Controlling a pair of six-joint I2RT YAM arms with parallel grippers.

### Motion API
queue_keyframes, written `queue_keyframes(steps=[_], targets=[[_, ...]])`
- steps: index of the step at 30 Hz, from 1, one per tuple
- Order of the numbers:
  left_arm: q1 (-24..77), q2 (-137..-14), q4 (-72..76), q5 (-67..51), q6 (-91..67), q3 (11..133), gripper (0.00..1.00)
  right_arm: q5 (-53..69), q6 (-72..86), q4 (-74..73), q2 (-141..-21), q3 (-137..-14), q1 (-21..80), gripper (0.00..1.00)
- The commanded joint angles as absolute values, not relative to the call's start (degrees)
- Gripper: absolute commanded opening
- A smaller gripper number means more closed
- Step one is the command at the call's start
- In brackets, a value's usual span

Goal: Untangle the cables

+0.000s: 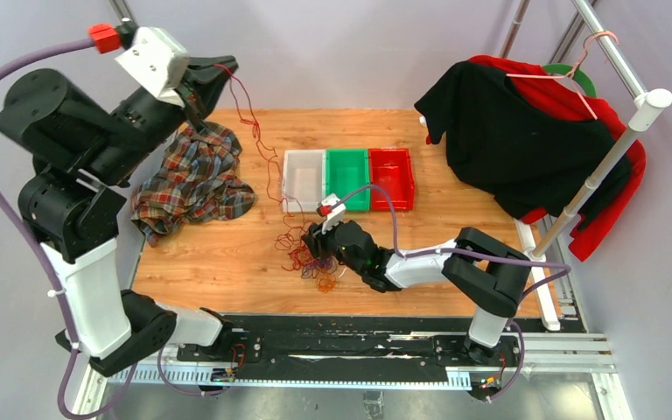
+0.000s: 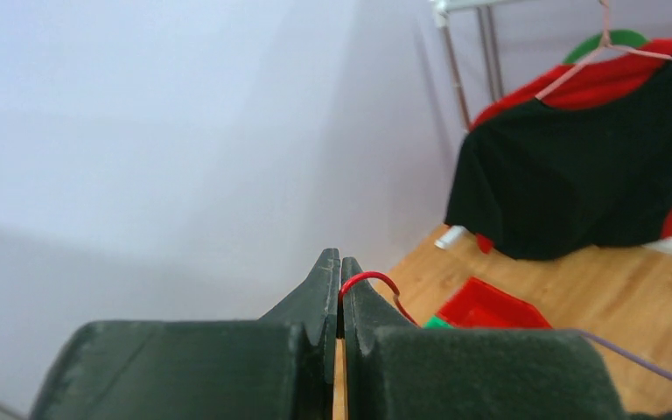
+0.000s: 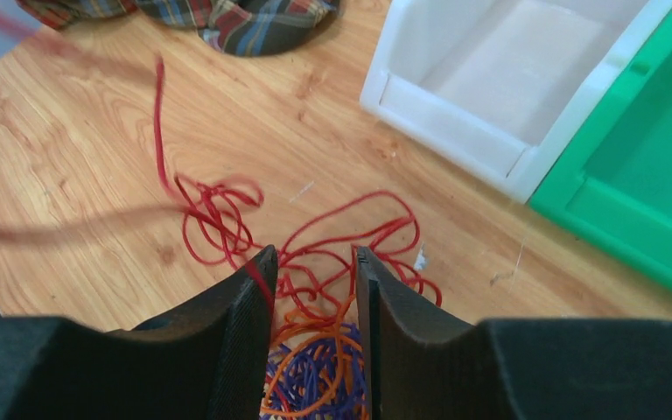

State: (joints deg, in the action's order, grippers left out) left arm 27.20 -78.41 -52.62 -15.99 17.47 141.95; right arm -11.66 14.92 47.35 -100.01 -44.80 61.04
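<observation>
left gripper (image 1: 227,68): raised high above the far-left corner of the table (image 1: 227,271), jaws clenched on the red cable (image 1: 249,122). in the left wrist view the fingertips meet with no gap, and a small red loop arches out from between them.

red cable: hangs from that grip in a loose wavy line, passes beside the plaid shirt (image 1: 194,179) and in front of the white bin (image 1: 304,154), then runs into the tangle (image 1: 306,261).

tangle: lies on the wood near the front-middle of the table, just in front of the white bin. the right wrist view shows red loops spread widest, with orange strands (image 3: 315,331) and purple strands (image 3: 311,372) bunched closer to the camera (how many separate cables there are, cannot tell).

right gripper (image 1: 315,236): low over the tangle, jaws parted with nothing pinched between them. a red strand runs along the inner edge of one finger; whether it touches, cannot tell.

also there: green bin (image 1: 347,152) and red bin (image 1: 390,151) in a row beside the white one, touching side to side. a black garment (image 1: 507,131) hangs on a rack at the far right.
</observation>
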Motion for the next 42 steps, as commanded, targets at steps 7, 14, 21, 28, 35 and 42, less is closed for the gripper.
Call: queue_keyframes(steps=[7, 14, 21, 28, 35, 42], targets=[[27.6, -73.5, -21.3, -0.2, 20.9, 136.6, 0.0, -16.2, 17.8, 51.0, -101.5, -38.8, 62.7, 0.4], [27.6, -77.7, -7.8, 1.6, 27.8, 142.6, 0.0, -17.5, 18.7, 52.5, -100.1, -35.1, 63.2, 0.4], [27.6, -80.1, -1.9, 0.5, 29.6, 144.0, 0.01, -18.7, 19.1, 53.1, -97.9, -31.6, 63.5, 0.4], [27.6, -78.2, -7.1, 0.0, 27.5, 136.8, 0.01, -19.7, 18.9, 52.6, -93.3, -28.2, 63.8, 0.38], [27.6, -74.6, -12.8, -0.2, 23.9, 118.5, 0.0, -22.6, 19.1, 50.6, -83.0, -21.2, 63.8, 0.3], [27.6, -74.5, -14.5, 1.5, 19.9, 103.3, 0.01, -28.0, 19.8, 44.0, -68.7, -16.8, 63.8, 0.39]])
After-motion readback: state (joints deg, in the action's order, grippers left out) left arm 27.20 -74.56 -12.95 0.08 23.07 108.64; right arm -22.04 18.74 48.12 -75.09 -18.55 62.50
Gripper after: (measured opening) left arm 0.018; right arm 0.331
